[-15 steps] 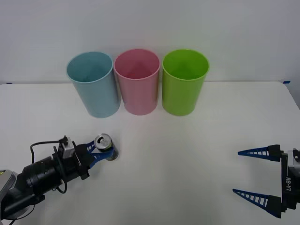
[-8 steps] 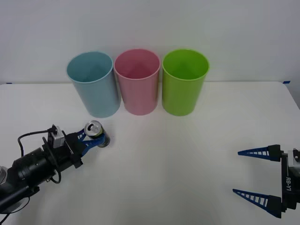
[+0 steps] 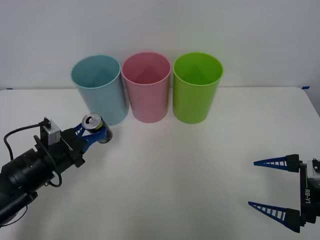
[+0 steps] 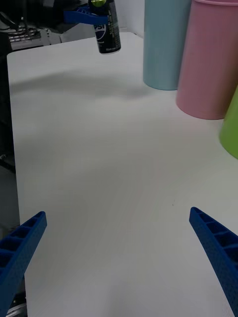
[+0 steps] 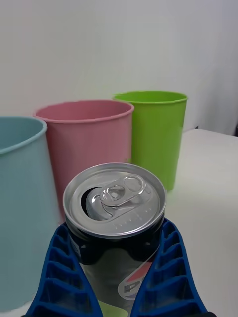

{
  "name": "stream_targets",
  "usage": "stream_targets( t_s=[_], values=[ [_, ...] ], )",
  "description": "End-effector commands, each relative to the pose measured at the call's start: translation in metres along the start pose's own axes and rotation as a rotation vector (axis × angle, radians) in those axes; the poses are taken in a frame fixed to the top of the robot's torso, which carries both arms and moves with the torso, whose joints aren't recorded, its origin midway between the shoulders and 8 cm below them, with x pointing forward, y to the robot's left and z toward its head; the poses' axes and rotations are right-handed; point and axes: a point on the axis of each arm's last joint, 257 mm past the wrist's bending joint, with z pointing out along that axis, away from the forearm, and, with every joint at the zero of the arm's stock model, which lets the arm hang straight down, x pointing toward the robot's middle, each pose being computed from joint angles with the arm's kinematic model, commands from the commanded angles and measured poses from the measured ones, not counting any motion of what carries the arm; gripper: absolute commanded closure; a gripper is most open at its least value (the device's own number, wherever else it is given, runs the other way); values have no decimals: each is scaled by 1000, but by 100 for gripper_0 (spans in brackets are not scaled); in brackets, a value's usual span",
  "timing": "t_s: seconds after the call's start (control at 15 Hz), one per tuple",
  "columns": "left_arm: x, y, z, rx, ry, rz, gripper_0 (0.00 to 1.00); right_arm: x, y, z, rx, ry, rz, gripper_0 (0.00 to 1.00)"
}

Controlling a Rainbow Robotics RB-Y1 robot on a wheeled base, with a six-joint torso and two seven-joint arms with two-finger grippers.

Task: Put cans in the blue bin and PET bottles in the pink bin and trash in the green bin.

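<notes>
The left gripper (image 3: pixel 91 131) is closed on the small aluminium drink can with a silver top and a dark blue printed body (image 3: pixel 96 128), one blue ribbed finger on each side of it. In the right wrist view the can (image 4: pixel 104 27) hangs clear above the white table (image 4: pixel 114 188), upright, with its shadow on the surface below. In the front view the can is just in front of the tall light blue round plastic bin (image 3: pixel 99 89), low on the bin's left side, and its rim is well below the bin's rim. In the left wrist view the can's top (image 5: pixel 115 198) shows its pull tab and an open mouth, and the fingers (image 5: pixel 163 270) press against the body. The pale pink round plastic bin (image 3: pixel 146 86) stands in the middle of the row, touching or nearly touching the light blue bin, and the lime green round plastic bin (image 3: pixel 196 86) stands on its right. The right gripper (image 3: pixel 277 187) is near the table's front right corner, well apart from the bins, with its fingers spread wide and nothing between them.
</notes>
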Motion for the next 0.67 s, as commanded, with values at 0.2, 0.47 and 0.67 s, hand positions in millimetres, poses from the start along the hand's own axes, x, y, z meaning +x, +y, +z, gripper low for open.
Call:
stream_targets(
  t_s=[0.2, 0.47, 0.67],
  values=[
    [-23, 13, -1, -41, -20, 26, 100, 0, 0, 0, 0, 0, 0, 0],
    [-39, 19, -1, -59, -39, 35, 100, 0, 0, 0, 0, 0, 0, 0],
    [-52, 25, -1, -79, -54, 40, 100, 0, 0, 0, 0, 0, 0, 0]
  ],
)
